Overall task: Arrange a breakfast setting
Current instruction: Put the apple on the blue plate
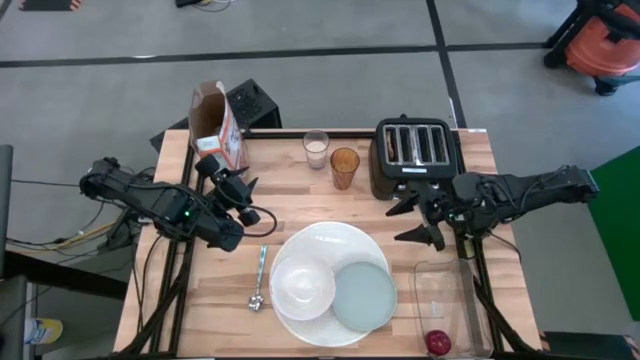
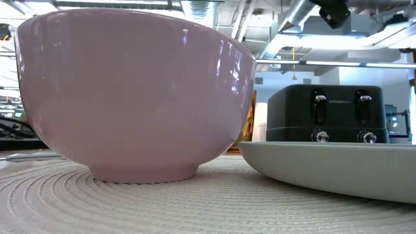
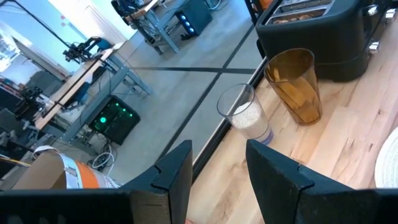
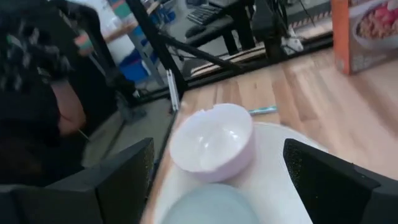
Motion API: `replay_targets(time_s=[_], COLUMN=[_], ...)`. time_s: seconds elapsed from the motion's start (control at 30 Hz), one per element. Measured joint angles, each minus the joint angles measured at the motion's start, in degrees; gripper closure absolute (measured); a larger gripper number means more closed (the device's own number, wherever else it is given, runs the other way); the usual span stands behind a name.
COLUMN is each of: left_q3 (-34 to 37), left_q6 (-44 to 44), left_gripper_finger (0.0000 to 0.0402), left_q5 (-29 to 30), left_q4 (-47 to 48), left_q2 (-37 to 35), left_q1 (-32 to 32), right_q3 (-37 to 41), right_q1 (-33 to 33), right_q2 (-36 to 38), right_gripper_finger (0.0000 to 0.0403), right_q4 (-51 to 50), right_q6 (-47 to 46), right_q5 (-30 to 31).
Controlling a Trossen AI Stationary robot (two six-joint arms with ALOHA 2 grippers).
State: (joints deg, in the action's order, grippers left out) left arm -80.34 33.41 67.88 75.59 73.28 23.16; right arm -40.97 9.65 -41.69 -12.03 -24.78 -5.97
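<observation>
From above, the left end effector [image 1: 243, 187] is hovering over the tabletop [image 1: 300, 210] with its fingers a little apart, holding nothing. One cereal box [image 1: 219, 125] is standing just behind it; one spoon [image 1: 259, 278] is lying in front of it. The right end effector [image 1: 418, 215] is hanging wide open and empty, right in front of one toaster [image 1: 415, 153]. Two glasses, the milk glass [image 1: 316, 149] and the amber glass [image 1: 344, 167], are standing between the two arms. One large plate [image 1: 320, 243] is carrying one bowl [image 1: 302, 287] and one small green plate [image 1: 364, 296]. One red fruit [image 1: 438, 342] is sitting near the table's front edge.

At table level, the bowl is filling the left side, beside the small plate's rim.

The left wrist camera is facing both glasses.

The right wrist camera is facing the bowl.
</observation>
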Motion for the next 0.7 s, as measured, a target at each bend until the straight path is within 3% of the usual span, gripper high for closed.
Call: replay_targets(time_s=[0.2,0.4,0.57,0.7], left_q3=[0.00,0.00,0.01,0.02], left_q6=[0.30,0.28,0.36,0.41], left_gripper_finger=[0.0262,0.0262,0.0262,0.0262], left_q5=[-0.01,0.00,-0.01,-0.01], left_q4=[-0.02,-0.02,-0.03,-0.04], left_q2=[0.00,0.00,0.00,0.00], left_q1=[0.00,0.00,0.00,0.00], right_q3=[0.02,-2.76,-9.31,-16.90], right_q1=[1.15,8.28,16.61,22.97], right_q2=[-0.65,-0.75,-0.78,-2.02], right_gripper_finger=[0.0025,0.0025,0.0025,0.0025], right_q4=[-3.22,-4.43,-6.39,-19.42], right_q6=[-10.05,-14.69,-13.85,-11.86], right_q5=[-0.73,-6.14,0.34,10.50])
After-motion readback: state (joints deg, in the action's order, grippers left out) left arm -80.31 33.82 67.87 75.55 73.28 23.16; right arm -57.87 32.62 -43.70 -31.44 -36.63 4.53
